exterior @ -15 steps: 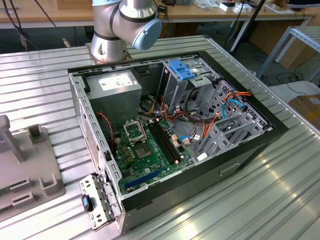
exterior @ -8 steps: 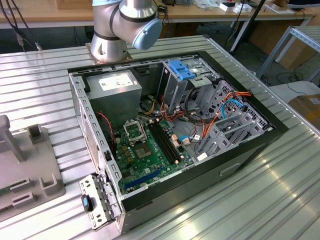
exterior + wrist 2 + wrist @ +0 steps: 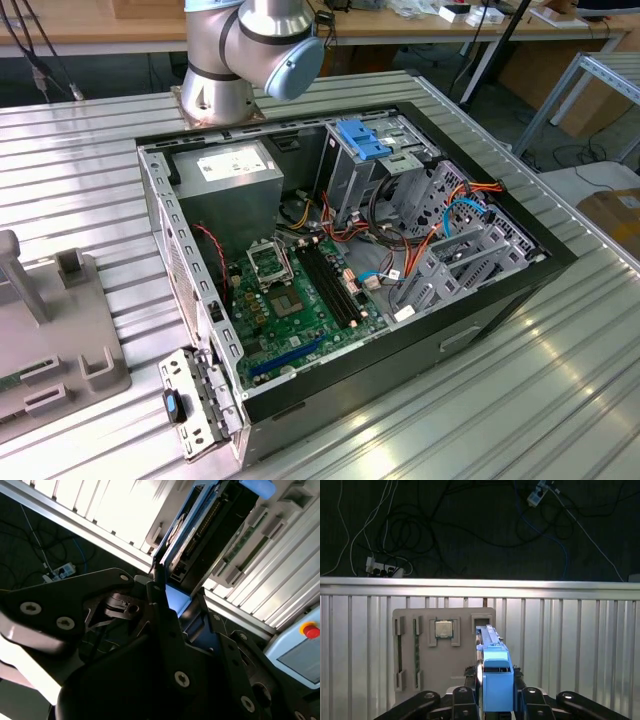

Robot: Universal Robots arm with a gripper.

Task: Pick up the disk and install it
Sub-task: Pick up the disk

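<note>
Pincer is narrowed onto the disk, with a finger pressing each flat side of the blue carrier frame. In the first wrist view the disk stands on edge over the grey fixture plate on the ribbed bench. Its far end is at the plate's slot, and I cannot tell whether it is clear of it. A chip sits in the next recess. In the exterior view, the open computer case lies on the bench.

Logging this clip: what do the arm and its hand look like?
The arm is built of thick, rounded silver-grey metal segments. One joint is closed by a pale blue round cap, and the arm widens to a flared base. The hand is matt black in both wrist views, made of flat linkage bars with rounded ends and pinned with silver screw heads.
</note>
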